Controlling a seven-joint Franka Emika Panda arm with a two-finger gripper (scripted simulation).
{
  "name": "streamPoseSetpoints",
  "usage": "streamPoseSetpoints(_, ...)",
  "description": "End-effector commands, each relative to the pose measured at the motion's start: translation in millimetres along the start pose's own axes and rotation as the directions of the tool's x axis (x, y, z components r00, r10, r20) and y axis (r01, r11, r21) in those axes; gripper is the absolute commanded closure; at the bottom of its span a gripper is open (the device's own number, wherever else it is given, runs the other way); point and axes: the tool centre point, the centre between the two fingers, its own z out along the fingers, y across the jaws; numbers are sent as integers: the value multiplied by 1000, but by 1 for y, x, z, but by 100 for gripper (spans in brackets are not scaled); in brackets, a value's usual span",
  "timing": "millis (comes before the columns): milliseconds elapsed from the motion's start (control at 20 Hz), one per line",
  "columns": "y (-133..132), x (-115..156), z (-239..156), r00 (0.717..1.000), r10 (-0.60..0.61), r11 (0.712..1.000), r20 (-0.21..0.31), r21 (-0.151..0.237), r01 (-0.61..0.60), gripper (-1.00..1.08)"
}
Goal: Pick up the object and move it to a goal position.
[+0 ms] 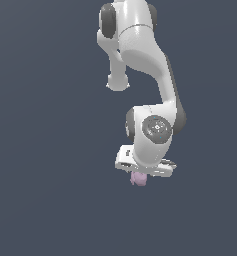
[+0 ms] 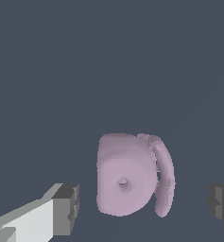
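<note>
While end effector (image 2: 142, 204) gapes, arm hides part of object (image 2: 127, 176).

No text, label, brand, number or sign can be read in either view — the arm (image 1: 140, 60) is plain white and dark grey, with a round joint cap whose relief is too blurred to make out as any mark. The object (image 2: 127, 177) is bare pink-lilac, and the grey ground (image 1: 40, 150) carries no markings — nothing legible stands on the gripper (image 2: 142, 205) fingers either
</note>
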Motion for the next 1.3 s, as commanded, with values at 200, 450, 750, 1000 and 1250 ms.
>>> streamPoseSetpoints(200,0,-1,25,1000,1,1000,0,0,-1,-92)
streamPoseSetpoints(450,0,-1,48,1000,2,1000,0,0,-2,-92)
streamPoseSetpoints(750,0,0,49,1000,2,1000,0,0,-2,-92)
streamPoseSetpoints(1000,0,0,49,1000,2,1000,0,0,-2,108)
streamPoseSetpoints(1250,0,0,49,1000,2,1000,0,0,-2,108)
